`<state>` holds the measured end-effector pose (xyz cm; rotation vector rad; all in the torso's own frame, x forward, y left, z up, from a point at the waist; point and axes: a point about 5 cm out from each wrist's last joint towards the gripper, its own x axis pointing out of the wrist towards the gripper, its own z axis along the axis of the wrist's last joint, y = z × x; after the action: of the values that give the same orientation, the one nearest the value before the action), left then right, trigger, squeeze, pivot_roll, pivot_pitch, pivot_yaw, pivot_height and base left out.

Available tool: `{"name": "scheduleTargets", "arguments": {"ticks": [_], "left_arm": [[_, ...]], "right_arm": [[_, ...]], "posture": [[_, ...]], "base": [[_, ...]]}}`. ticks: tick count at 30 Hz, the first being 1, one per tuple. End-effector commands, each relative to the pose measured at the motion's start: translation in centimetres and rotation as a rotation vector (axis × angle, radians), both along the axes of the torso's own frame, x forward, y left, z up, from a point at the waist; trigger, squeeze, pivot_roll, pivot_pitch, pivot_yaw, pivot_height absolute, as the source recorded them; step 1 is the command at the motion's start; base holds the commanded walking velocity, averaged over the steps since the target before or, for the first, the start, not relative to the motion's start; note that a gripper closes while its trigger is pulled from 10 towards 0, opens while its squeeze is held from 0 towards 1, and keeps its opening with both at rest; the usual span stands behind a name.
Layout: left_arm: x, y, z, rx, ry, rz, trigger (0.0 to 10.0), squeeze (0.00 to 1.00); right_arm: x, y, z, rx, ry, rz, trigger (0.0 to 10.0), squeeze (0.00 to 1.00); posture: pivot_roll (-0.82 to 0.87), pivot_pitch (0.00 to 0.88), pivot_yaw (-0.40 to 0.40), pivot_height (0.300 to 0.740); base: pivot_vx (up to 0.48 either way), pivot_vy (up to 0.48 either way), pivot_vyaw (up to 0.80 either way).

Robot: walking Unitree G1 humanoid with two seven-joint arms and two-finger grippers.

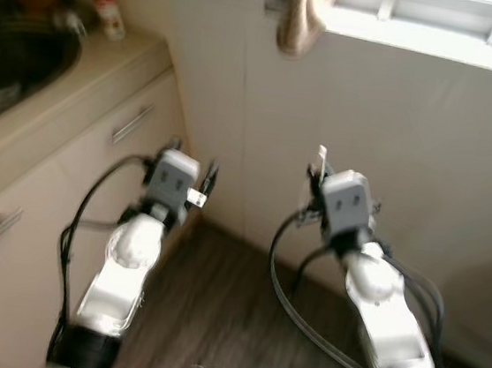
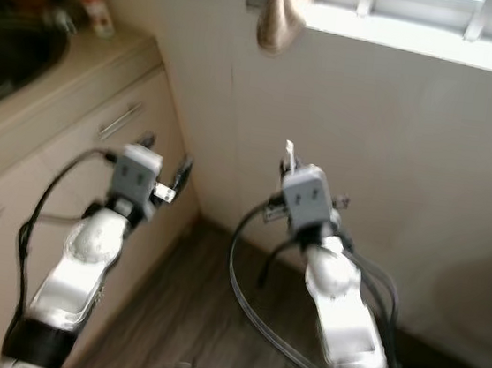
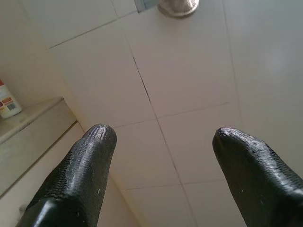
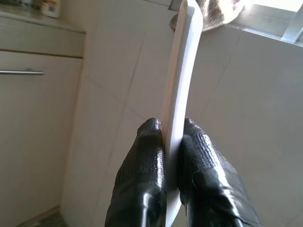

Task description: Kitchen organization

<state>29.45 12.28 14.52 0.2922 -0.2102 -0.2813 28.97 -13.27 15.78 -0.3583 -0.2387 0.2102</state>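
Two silver arms, glossy shells, grey boxy wrist blocks. Black cables looping beside each (thicker bundle at right). Left gripper [image 3: 161, 142], right gripper [image 4: 165, 142]: black fingers [image 3: 80, 175], finely textured, rounded tips.

A pale beige countertop [image 1: 108, 66] runs along the robot's left side, above cabinet drawers [image 1: 99, 145] with slim metal handles [image 1: 133, 123]. Set into the counter is a dark sink [image 1: 15, 69], its basin in shadow. At the far end of the counter, just beside the tiled wall, stands a white bottle [image 1: 104, 6] with a red label, upright. Below, the dark wood-look floor [image 1: 231, 316] meets the wall.
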Motion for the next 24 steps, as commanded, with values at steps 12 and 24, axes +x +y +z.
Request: {"name": "scheduleTargets", "arguments": {"ticks": [12, 24], "left_arm": [[0.4, 2.0, 2.1, -0.027, -0.118, 0.111, 10.0, 0.0], [0.4, 2.0, 2.4, -0.042, -0.143, 0.112, 10.0, 0.0]], "right_arm": [[0.1, 1.0, 1.8, -0.041, -0.126, 0.014, 0.0, 0.0], [0.3, 0.7, 2.4, -0.03, -0.179, -0.019, 0.0, 0.0]], "posture": [[-0.11, 0.038, 0.039, 0.74], [-0.1, 0.028, 0.041, 0.74]], "base": [[0.0, 0.0, 0.8], [0.0, 0.0, 0.8]]}}
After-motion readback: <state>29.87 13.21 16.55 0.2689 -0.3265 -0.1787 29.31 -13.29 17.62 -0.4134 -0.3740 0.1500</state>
